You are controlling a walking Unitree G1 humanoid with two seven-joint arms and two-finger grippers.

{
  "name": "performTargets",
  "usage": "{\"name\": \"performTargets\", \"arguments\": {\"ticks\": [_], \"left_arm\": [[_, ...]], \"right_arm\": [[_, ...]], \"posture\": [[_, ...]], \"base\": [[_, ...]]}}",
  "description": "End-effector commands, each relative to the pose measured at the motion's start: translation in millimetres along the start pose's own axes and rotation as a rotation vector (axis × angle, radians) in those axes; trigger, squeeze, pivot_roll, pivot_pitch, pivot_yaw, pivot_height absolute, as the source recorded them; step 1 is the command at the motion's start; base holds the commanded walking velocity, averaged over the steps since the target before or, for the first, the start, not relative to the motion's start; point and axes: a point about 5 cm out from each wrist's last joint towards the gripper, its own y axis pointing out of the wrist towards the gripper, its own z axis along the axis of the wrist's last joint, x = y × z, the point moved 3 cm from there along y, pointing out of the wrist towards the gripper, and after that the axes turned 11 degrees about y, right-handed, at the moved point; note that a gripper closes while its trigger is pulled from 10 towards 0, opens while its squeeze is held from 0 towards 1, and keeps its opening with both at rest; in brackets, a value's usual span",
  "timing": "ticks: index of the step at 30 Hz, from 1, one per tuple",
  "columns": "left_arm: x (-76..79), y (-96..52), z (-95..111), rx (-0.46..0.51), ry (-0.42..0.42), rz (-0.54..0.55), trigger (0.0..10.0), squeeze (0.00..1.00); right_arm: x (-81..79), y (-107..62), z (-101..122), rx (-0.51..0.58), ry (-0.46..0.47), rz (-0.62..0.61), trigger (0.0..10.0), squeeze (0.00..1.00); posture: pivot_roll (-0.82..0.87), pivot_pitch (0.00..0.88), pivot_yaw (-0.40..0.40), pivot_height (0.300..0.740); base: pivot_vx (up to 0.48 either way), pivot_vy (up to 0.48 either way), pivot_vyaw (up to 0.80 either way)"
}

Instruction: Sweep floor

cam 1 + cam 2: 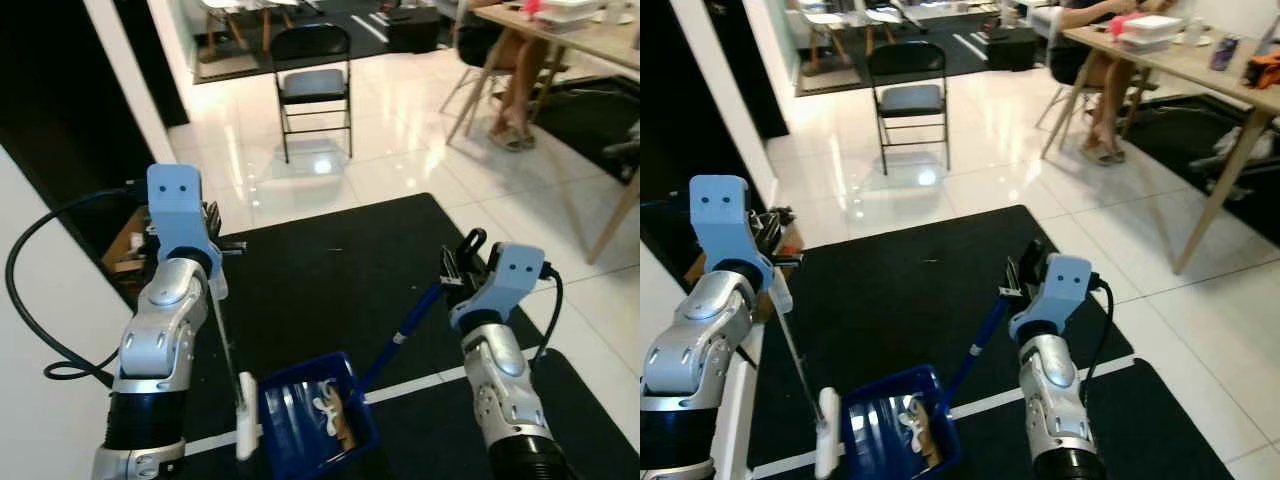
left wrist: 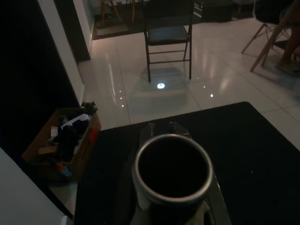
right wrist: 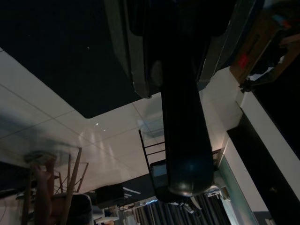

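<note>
Debris (image 1: 335, 408) lies in blue dustpan (image 1: 318, 412); right fingers grip its handle (image 1: 222, 335), left fingers the broom (image 1: 400, 335).

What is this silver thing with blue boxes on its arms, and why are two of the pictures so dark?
It is a walking robot seen from its own head, looking down at its two silver arms. The left gripper is shut on the thin silver handle of a broom with a white head, beside a blue plastic dustpan resting on the black floor mat. White and brown scraps lie in the pan. The right gripper is shut on the dustpan's blue handle that slants down to the pan. The dark pictures come from small cameras on the wrists, looking along the handles. Farther off on the white tiles stands a black folding chair.
</note>
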Motion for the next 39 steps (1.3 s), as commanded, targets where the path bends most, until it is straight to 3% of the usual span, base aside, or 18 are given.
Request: {"name": "performTargets", "arguments": {"ticks": [1,7,24,35,39], "left_arm": [[-4.0,-0.3,-0.5,0.009,0.009,0.027,10.0,0.00],[0.7,-0.6,-10.2,-0.020,0.010,0.022,10.0,0.00],[-3.9,-6.0,-17.2,-0.060,0.031,0.010,10.0,0.00],[10.5,-1.8,-17.8,-0.036,-0.021,0.016,10.0,0.00],[11.9,-1.3,-17.6,-0.020,-0.063,0.051,10.0,0.00]], "right_arm": [[-8.6,1.8,0.3,0.011,0.018,0.024,10.0,0.00],[-14.4,-1.4,-11.3,-0.023,0.010,0.043,10.0,0.00],[-24.8,-11.9,-31.0,-0.062,0.002,0.056,10.0,0.00],[-13.5,-12.3,-21.4,-0.075,-0.072,0.080,10.0,0.00],[-10.3,-9.0,-14.5,-0.084,-0.105,0.100,10.0,0.00]], "posture": [[0.02,0.089,0.085,0.740],[0.04,0.106,0.081,0.740],[0.09,0.137,0.132,0.740],[0.00,0.146,0.028,0.740],[-0.05,0.139,-0.047,0.740]], "base": [[0.000,0.000,0.00],[0.000,0.000,0.00],[0.000,0.000,0.00],[0.000,0.000,0.00],[0.000,0.000,0.00]]}}
